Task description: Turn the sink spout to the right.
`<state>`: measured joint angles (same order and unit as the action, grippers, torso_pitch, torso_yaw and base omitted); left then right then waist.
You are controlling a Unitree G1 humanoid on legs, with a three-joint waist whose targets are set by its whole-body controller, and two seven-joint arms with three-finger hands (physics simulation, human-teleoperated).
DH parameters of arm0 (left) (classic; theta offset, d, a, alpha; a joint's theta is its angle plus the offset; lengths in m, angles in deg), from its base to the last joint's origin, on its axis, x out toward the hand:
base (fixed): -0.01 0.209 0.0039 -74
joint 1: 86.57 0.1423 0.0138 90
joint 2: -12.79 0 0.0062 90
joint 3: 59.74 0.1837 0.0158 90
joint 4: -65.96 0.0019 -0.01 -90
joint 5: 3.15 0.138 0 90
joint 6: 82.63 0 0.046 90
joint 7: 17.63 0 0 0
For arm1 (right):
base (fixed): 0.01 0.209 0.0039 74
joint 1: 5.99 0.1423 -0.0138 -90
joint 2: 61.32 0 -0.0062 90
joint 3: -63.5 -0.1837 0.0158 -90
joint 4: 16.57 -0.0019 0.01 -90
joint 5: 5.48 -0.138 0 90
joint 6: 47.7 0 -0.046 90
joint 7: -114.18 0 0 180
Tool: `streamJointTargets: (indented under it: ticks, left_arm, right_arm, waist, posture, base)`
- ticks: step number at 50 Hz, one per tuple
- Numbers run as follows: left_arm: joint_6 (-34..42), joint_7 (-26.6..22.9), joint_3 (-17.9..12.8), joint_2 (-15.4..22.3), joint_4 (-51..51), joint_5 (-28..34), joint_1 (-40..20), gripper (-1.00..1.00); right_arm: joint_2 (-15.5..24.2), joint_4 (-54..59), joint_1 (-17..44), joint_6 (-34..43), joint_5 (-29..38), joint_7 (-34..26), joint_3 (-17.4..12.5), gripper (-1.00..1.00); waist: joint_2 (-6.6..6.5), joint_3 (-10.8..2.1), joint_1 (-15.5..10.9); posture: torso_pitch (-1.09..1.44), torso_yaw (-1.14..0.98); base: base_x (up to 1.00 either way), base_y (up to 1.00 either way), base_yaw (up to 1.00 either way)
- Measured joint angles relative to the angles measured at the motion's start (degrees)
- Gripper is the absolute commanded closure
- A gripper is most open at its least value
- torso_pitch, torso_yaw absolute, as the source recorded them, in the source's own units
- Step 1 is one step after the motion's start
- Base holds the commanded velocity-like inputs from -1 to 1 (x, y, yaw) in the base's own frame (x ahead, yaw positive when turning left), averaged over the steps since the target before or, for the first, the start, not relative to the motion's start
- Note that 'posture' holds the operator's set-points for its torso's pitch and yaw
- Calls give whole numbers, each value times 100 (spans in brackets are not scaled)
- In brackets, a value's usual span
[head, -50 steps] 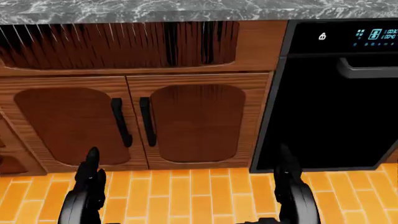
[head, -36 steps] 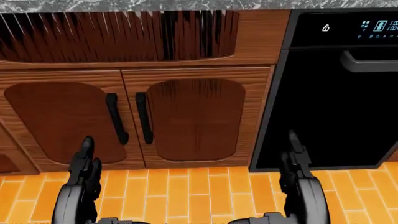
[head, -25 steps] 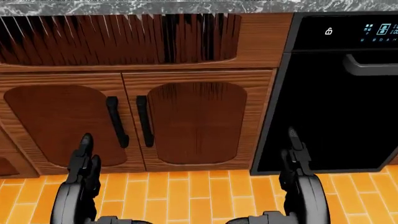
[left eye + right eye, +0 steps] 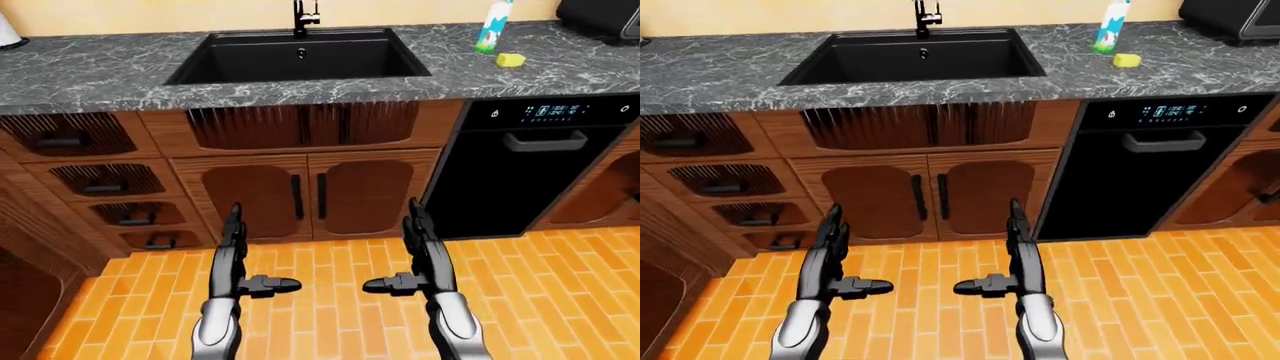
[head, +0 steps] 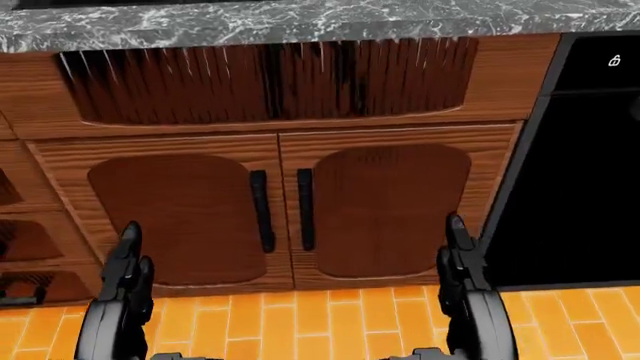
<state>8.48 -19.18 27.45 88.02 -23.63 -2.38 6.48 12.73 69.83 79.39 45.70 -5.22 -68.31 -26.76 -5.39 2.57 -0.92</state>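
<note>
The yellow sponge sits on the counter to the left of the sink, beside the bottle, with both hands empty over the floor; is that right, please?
Not quite: the sponge lies to the right of the sink, as the left-eye view shows. The rest holds: it sits on the counter beside the bottle, and the left hand and right hand hang empty over the floor.

We see the sink (image 4: pixel 300 56) in the counter (image 4: pixel 90 75), doors (image 4: pixel 310 196) below, dishwasher (image 4: pixel 520 161) right, perhaps a sponge (image 4: pixel 511 59) beside.
</note>
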Motion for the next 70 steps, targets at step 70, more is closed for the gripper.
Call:
streamJointTargets:
  ticks: [70]
  left_arm:
    - [2424,327,-604,2098,5951,-461,-7828,-100]
  right_arm:
    - [2693,4638,7962,3598,-495,-640,-873,-100]
  waist:
    - [700,-71,46]
  posture:
    - [0,0]
  base:
    - [2,0,0]
